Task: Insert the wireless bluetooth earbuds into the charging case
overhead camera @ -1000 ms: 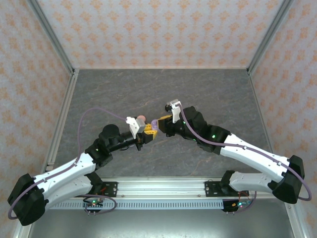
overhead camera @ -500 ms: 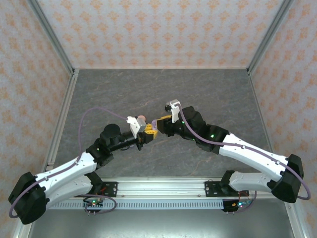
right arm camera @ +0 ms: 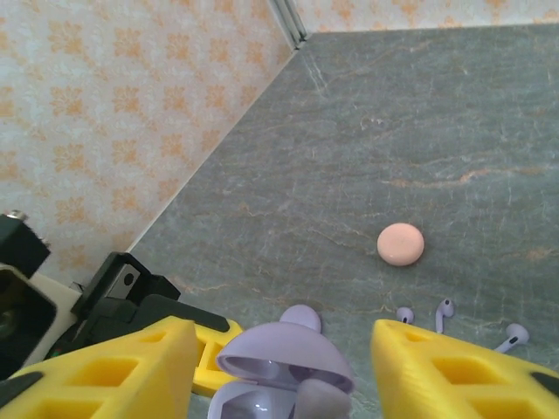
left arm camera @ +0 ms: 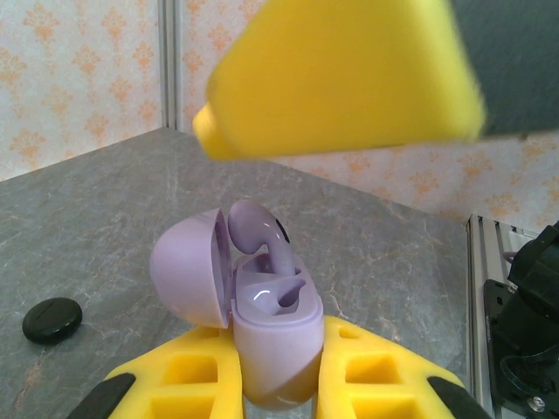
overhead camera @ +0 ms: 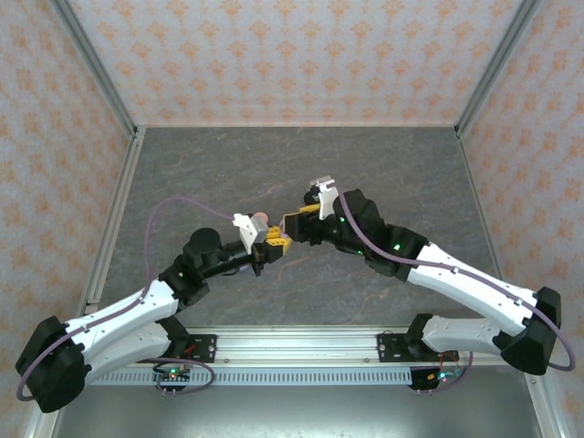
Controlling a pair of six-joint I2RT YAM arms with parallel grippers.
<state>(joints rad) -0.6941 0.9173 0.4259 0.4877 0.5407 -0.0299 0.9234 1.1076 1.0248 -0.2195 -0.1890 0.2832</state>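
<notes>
The lilac charging case (left arm camera: 266, 336) stands upright with my left gripper (left arm camera: 278, 353) shut on its lower body. Its lid (left arm camera: 188, 279) hangs open to the left. One lilac earbud (left arm camera: 262, 237) sits stem-down in a slot of the case, its head standing above the rim. My right gripper (right arm camera: 284, 349) is open, its yellow fingers (right arm camera: 131, 367) wide apart on either side of the case's lid (right arm camera: 288, 353), touching nothing. In the top view the two grippers meet at mid-table, left (overhead camera: 272, 242) and right (overhead camera: 290, 225). Three loose lilac earbuds (right arm camera: 444, 312) lie on the table beyond.
A pink round disc (right arm camera: 401, 243) lies on the grey table behind the case, also visible from above (overhead camera: 260, 216). A black disc (left arm camera: 52, 319) lies to the left in the left wrist view. Patterned walls and a metal frame (overhead camera: 109, 219) enclose the table.
The right gripper's jaws have spread apart, letting go of the lilac earbud, which now stays in the case. The right gripper drew back slightly. The left arm held still.
</notes>
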